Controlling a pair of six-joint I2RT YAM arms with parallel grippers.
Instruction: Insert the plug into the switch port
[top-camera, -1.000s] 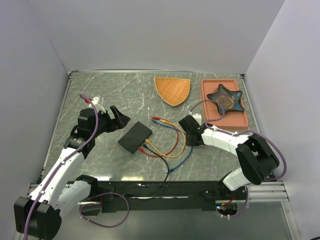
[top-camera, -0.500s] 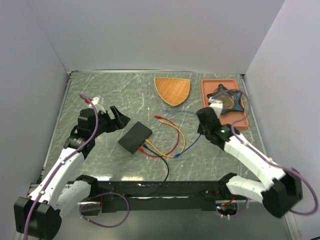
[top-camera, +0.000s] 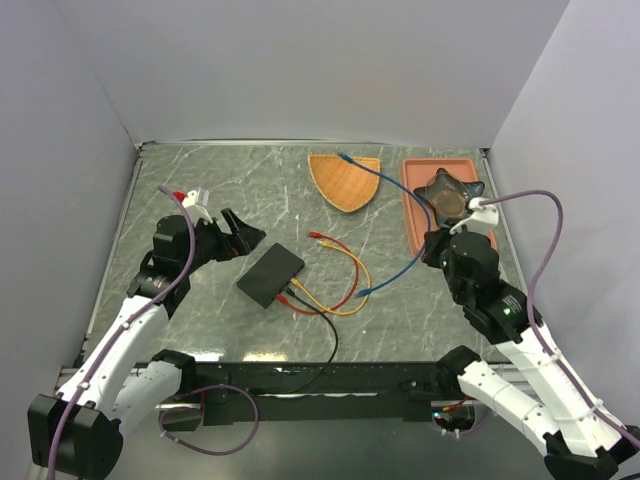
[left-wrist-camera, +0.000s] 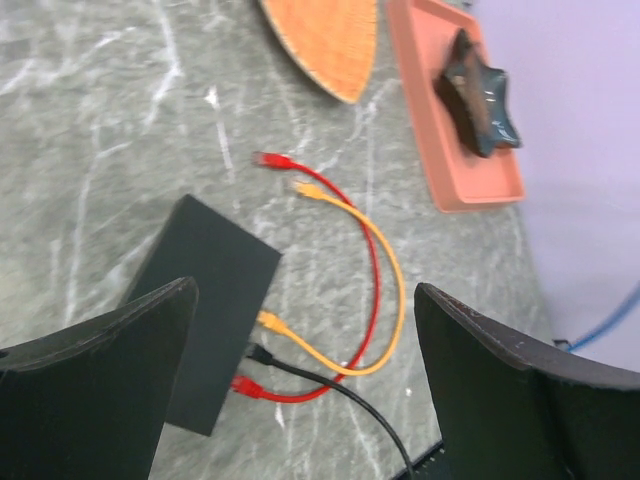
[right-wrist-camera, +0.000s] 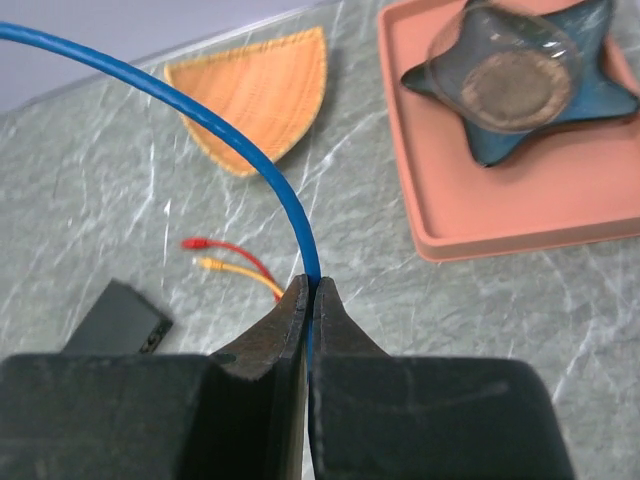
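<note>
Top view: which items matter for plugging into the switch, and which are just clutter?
Job: black switch box; blue cable, pinched in the shut right pincer; open left pincer beside the box.
Lying about: orange mat; pink tray; star-shaped dish in it; red cable, yellow cable, black cable, one end of each at the box's edge.

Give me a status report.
Left gripper open beside the black switch box. Right gripper shut on blue cable mid-length, away from the box. Yellow cable, black cable, red cable already plugged into it.
</note>
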